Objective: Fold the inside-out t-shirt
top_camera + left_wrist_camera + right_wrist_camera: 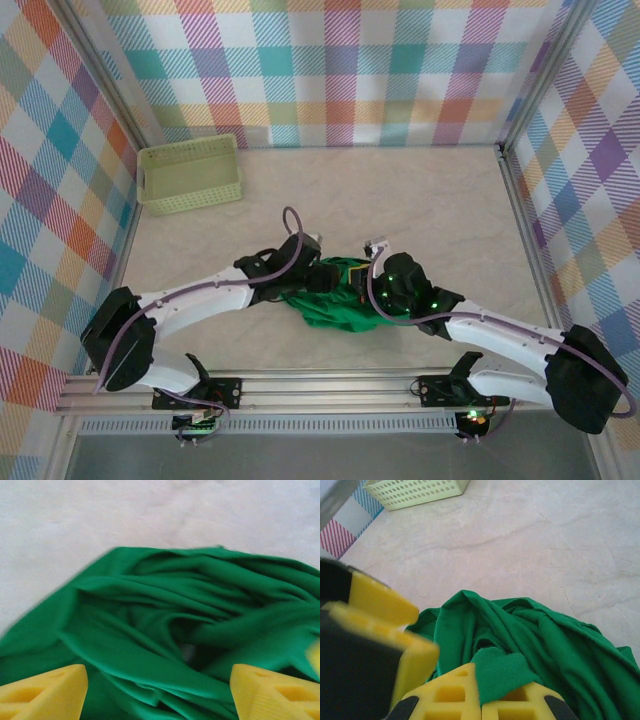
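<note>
Shirt [335, 308], bright green, lies bunched in a wrinkly heap on the surface [400, 190], near the middle of its near edge, btwn the two grippers. L gripper [160, 685] is over the heap's left side w/ jaws wide apart and gripping nothing. Its yellow fingers [45, 692] show at both bottom corners of the left wrist view, w/ deep folds of shirt spread beneath. Can't tell if the tips touch the cloth. R gripper [497, 682] is at the heap's right side, jaws pinched tight on a small fold of shirt that sticks up from btwn the tips. Pale green basket [190, 175] sits at the far left corner, well apart from the shirt.
</note>
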Robot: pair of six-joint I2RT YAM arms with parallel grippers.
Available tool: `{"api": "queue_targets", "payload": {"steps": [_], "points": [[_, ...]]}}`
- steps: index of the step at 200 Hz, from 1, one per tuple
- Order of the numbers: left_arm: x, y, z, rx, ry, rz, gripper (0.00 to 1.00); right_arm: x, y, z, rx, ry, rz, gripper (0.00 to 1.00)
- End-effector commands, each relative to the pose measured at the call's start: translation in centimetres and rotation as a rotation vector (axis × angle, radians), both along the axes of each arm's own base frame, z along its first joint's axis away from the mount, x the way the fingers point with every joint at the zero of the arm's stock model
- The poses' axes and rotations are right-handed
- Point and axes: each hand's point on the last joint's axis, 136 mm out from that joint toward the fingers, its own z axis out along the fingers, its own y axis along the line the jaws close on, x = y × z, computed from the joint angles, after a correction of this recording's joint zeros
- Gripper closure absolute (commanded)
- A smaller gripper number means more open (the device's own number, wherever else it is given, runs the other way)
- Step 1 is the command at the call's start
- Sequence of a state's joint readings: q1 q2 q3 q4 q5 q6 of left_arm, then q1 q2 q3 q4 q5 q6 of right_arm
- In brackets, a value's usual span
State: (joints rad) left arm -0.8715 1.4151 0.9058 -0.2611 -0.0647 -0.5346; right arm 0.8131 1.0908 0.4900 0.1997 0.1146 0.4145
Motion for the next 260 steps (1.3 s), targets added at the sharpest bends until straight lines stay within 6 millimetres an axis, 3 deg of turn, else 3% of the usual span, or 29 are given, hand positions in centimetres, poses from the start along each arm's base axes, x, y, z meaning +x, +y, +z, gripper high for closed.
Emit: {"api": "queue_targets", "payload": {"steps": [1,44,78,101,145,172,201,234,260], "points": [[-0.4,-0.9,-1.3,-0.045,0.004,-0.027,0.23,1.4,0.3,2.7,0.06,-0.033,-0.048,1.0],[-0.6,0.5,-7.0,0.119,0.091,-0.003,0.28,2.1,-0.4,4.0,0.125,-0.021,-0.099,1.0],[-0.1,2.5,-9.1,0.212,0.102,0.043,0.39,2.6,-1.9,3.9,0.189,-0.005,-0.178,1.0],[0.0,2.2,-8.1,0.195,0.079,0.031,0.41,3.3,-1.7,3.2,0.211,0.0,-0.201,1.0],[-2.4,-3.3,-2.5,0.029,-0.049,-0.147,0.26,6.2,0.1,1.4,0.207,0.01,-0.248,1.0],[-4.0,-5.4,-2.7,0.001,-0.036,-0.229,0.23,7.6,1.1,1.6,0.234,0.015,-0.271,1.0],[-3.0,-2.7,-5.4,0.117,-0.012,-0.127,0.24,7.7,1.0,3.3,0.217,-0.026,-0.257,1.0],[-1.2,1.5,-7.8,0.132,0.053,0.027,0.29,6.4,-1.0,4.8,0.159,-0.082,-0.257,1.0],[0.2,3.5,-8.4,0.162,0.067,0.091,0.3,5.0,-2.2,7.9,0.164,-0.149,-0.225,1.0]]}}
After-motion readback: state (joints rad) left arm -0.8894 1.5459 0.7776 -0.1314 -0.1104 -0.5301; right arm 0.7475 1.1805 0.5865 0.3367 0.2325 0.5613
